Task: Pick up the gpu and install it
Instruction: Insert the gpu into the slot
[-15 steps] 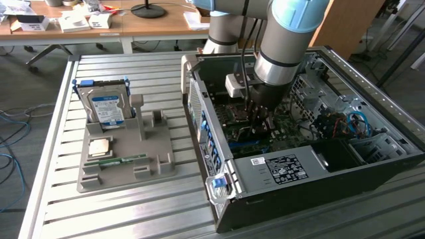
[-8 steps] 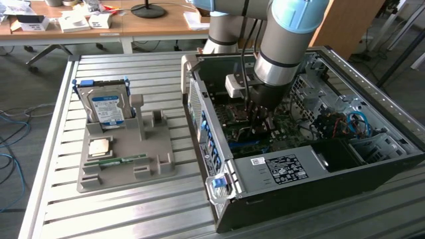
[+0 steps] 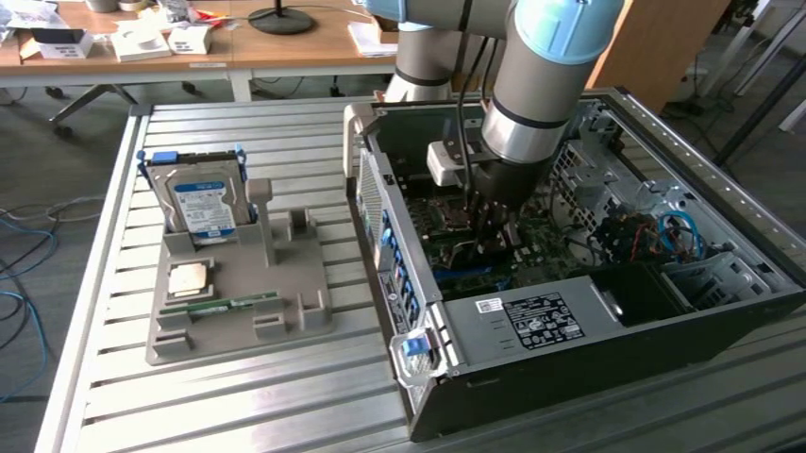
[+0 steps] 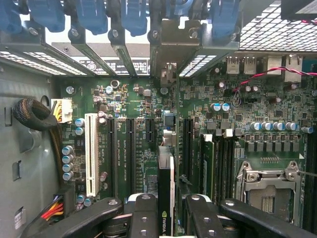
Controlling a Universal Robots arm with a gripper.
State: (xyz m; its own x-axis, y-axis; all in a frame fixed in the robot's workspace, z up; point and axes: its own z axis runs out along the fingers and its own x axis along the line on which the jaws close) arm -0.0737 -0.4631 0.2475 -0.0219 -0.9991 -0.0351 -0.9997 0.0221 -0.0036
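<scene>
Pinching the gpu edge-on, claw inside the case on the slatted metal table, desks behind.

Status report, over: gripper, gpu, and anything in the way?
Gripper shut on gpu. It stands edge-on inside the case, over the motherboard slots; seated or not, cannot tell. Black cable bundle off to one side, clear of it.

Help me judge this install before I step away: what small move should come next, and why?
Probably a short, straight press of the gpu toward the motherboard. The gripper holds the card edge-on inside the case, over the expansion slots; whether it is seated is hidden.
</scene>
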